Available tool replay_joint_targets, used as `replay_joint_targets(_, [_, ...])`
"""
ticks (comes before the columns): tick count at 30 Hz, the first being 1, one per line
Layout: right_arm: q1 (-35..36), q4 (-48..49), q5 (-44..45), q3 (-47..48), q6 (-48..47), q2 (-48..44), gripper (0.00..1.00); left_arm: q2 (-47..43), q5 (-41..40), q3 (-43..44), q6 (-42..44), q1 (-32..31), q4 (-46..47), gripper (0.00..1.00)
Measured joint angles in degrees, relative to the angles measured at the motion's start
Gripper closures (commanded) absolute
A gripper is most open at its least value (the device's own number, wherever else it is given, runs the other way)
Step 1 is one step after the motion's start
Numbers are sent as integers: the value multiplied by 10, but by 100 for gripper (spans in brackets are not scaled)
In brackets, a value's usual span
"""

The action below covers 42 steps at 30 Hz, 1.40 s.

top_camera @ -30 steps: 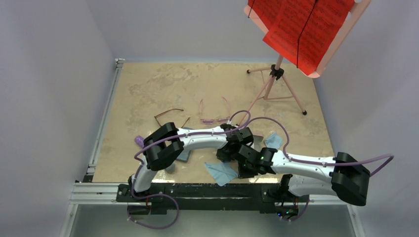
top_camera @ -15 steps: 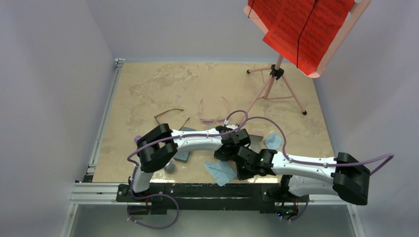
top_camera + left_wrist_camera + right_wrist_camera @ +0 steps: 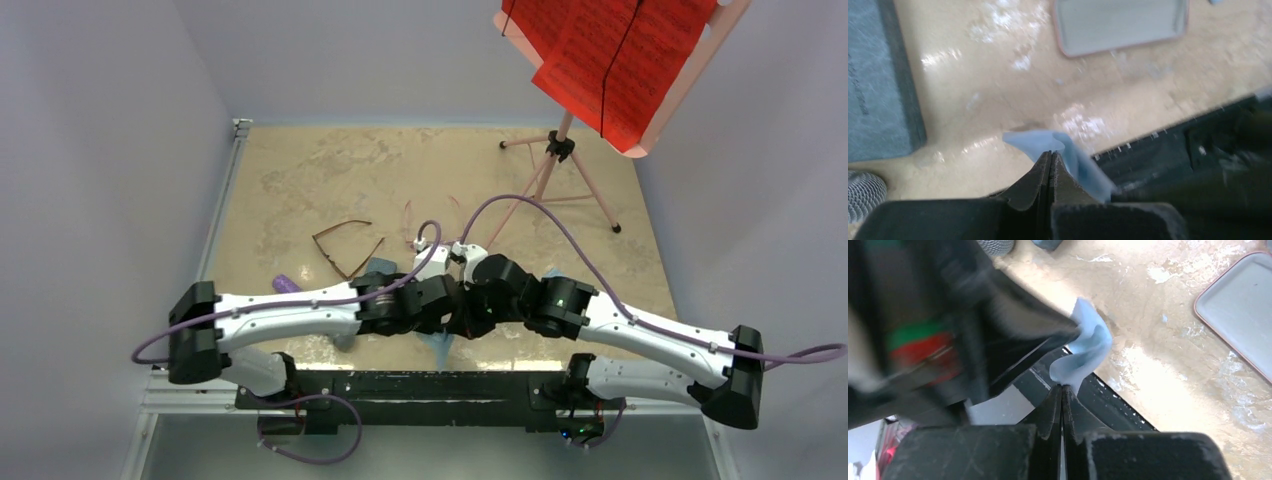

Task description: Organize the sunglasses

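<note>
Left claw (image 3: 1050, 156) pinching cloth (image 3: 1040, 141), pink sunglasses (image 3: 408, 214) half-hidden

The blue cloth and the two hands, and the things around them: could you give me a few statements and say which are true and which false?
1. The left hand and right hand both pinch one blue cloth. True.
2. The brown sunglasses are in the left hand. False: they lie on the table, apart from both hands.
3. The pink case lies open, inside up. True.
4. The red sheets lie flat on the table. False: they hang on a stand at the far right.
</note>
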Motion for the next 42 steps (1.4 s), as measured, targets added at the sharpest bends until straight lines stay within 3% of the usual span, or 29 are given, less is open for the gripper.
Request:
replay_joint_targets(4, [-12, -38, -36, 36, -23, -3, 100, -95, 16, -43, -7, -31, 6, 100])
replay_joint_targets(11, [-12, -67, -95, 62, -35, 3, 100, -215, 25, -86, -26, -29, 4, 100])
replay_joint_targets(19, [-12, -79, -90, 62, -30, 63, 100, -172, 19, -102, -67, -9, -4, 95])
replay_joint_targets(21, [-14, -83, -81, 62, -30, 73, 100, -155, 37, -116, -67, 9, 9, 88])
replay_joint_targets(26, [-44, -79, -64, 59, -26, 112, 100, -148, 74, -171, -42, 29, 59, 54])
replay_joint_targets(28, [-68, -67, -62, 54, -26, 134, 100, -150, 95, -194, -18, 31, 94, 47])
replay_joint_targets(33, [-97, -48, -49, 52, -26, 187, 100, -138, 193, -255, 30, 69, 205, 51])
replay_joint_targets(42, [-118, -37, -31, 40, -24, 219, 100, -38, 321, -259, 60, 88, 291, 56])
